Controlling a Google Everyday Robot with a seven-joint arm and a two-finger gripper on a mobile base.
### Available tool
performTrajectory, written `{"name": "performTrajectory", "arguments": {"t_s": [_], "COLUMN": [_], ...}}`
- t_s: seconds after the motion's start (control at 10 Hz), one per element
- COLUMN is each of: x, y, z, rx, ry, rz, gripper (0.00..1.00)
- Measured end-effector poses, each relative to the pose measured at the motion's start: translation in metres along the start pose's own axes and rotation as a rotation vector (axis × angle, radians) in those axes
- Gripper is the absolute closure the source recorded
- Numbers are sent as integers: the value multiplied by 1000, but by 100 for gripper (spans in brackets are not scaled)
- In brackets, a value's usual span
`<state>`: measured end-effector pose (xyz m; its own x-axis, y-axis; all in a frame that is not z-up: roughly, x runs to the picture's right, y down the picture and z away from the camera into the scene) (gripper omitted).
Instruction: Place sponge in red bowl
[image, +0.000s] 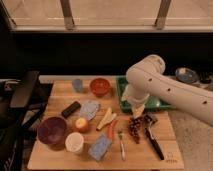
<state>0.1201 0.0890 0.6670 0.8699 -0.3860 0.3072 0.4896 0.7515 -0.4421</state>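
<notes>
Sponge (100, 147) lies at the board's near edge, just beside the white cup (74, 142), long axis diagonal. Gripper (137, 111) hangs well apart, up-right by the green tray (161, 103); we cannot tell its state. Red bowl (100, 86) sits at the far side.

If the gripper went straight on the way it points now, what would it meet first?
Likely the dark grapes on the wooden table: the gripper hangs pointing down high above them, by the green tray's front edge. Depth is unclear.
</notes>
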Motion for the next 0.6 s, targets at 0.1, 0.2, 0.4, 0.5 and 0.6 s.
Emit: {"name": "performTrajectory", "arguments": {"t_s": [0.1, 0.2, 0.4, 0.5, 0.6], "x": [-4, -11, -48, -60, -75], "y": [3, 6, 9, 14, 22], "z": [5, 11, 35, 44, 53], "rx": [-13, -28, -47, -57, -66], "ry": [-13, -23, -87, -123, -172], "rz": [-21, -40, -88, -98, -111], "gripper": [35, 35, 35, 35, 35]}}
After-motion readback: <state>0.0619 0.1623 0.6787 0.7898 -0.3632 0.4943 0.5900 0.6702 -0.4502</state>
